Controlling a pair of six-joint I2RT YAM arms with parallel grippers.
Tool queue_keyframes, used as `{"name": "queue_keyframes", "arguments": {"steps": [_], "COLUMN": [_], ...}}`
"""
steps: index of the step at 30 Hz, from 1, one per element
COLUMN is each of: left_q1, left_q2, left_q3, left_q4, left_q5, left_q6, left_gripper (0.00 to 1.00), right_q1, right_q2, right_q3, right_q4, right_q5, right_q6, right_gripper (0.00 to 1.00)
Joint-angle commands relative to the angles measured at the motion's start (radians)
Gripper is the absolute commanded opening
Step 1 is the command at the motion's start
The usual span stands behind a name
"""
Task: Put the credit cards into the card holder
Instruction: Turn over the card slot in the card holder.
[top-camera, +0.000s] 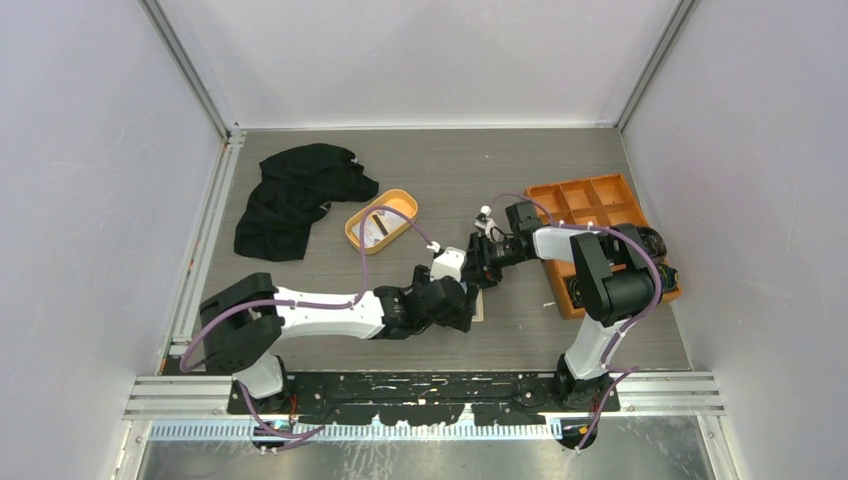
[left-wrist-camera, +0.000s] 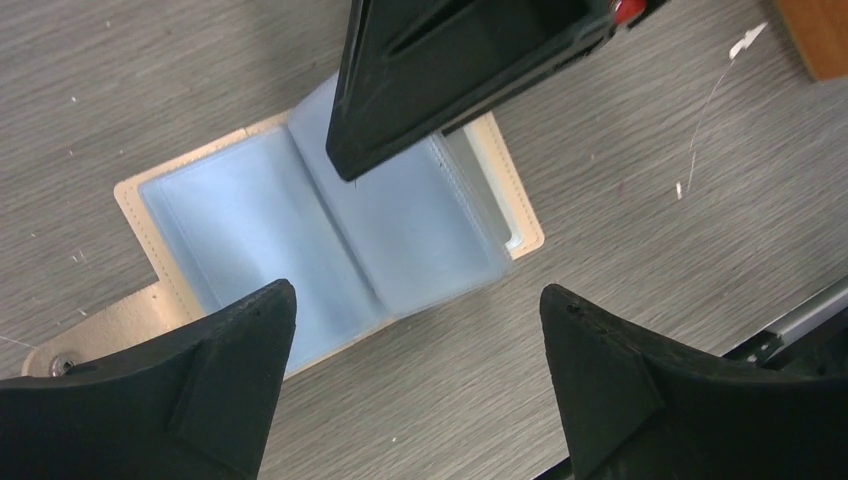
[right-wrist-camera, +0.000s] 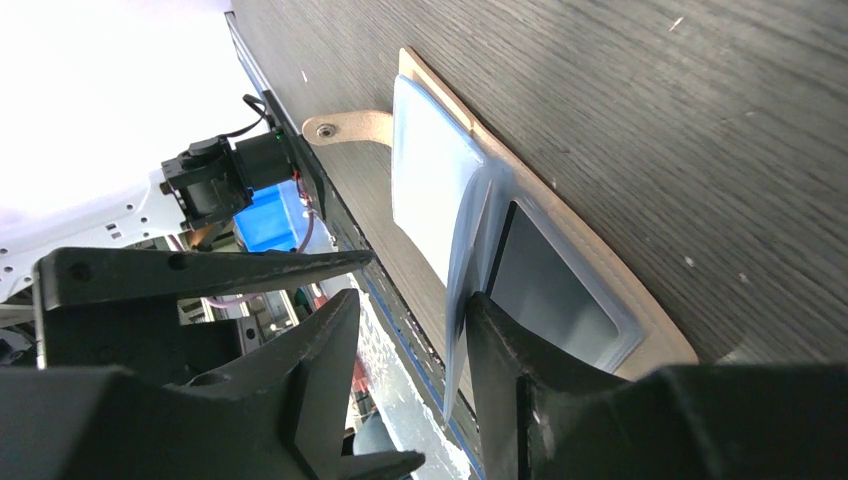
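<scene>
The card holder (left-wrist-camera: 250, 210) lies open on the table, beige outside with pale blue-grey sleeves inside, its snap tab (left-wrist-camera: 95, 335) at the lower left. My left gripper (left-wrist-camera: 416, 290) hovers over its near edge, open wide with nothing between the fingers. My right gripper (right-wrist-camera: 412, 297) is open. One of its fingers (right-wrist-camera: 520, 370) leans against a raised clear sleeve (right-wrist-camera: 470, 260) of the card holder (right-wrist-camera: 430, 180); that finger (left-wrist-camera: 420, 100) also shows in the left wrist view. A whitish credit card (top-camera: 378, 226) lies in the orange oval tray (top-camera: 400, 203). Both grippers meet mid-table, left (top-camera: 468, 300) and right (top-camera: 482, 270).
An orange compartmented box (top-camera: 600, 205) stands at the right, partly under the right arm. A black cloth (top-camera: 295, 195) lies crumpled at the back left. A metal rail (top-camera: 430, 385) runs along the table's near edge.
</scene>
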Motion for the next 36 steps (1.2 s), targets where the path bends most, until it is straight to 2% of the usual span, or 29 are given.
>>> {"name": "queue_keyframes", "arguments": {"steps": [1,10,12,15,19,26,36], "left_q1": [-0.003,-0.003,-0.003,-0.001,0.007,0.028,0.053], "left_q2": [0.015,0.104,0.116,0.119,0.097,0.049,-0.014], "left_q3": [0.072,0.18,0.195,0.194,0.167,0.095,-0.005], "left_q4": [-0.007,-0.136,-0.158,-0.163,-0.139,-0.055,0.086], "left_q5": [-0.069,-0.123,-0.134,-0.141,-0.122,-0.047,0.049], "left_q6": [-0.007,-0.047,-0.048,-0.053,-0.053,-0.052,-0.032], "left_gripper": [0.93,0.93,0.91,0.8,0.71,0.63,0.62], "right_q1": [-0.003,-0.003,-0.002,-0.002,-0.003,-0.002,-0.002], "right_q2": [0.004,0.0,0.001,0.003,0.003,0.0,0.004], "right_q3": [0.028,0.028,0.028,0.028,0.03,0.031,0.031], "right_q4": [0.003,-0.001,-0.001,-0.001,-0.002,-0.005,0.003], "right_q5": [-0.02,-0.018,-0.018,-0.018,-0.018,-0.024,-0.038], "right_q6": [-0.011,-0.012,-0.011,-0.011,-0.011,-0.011,-0.01], "right_gripper": [0.49,0.49,0.49,0.49,0.49,0.49,0.5]}}
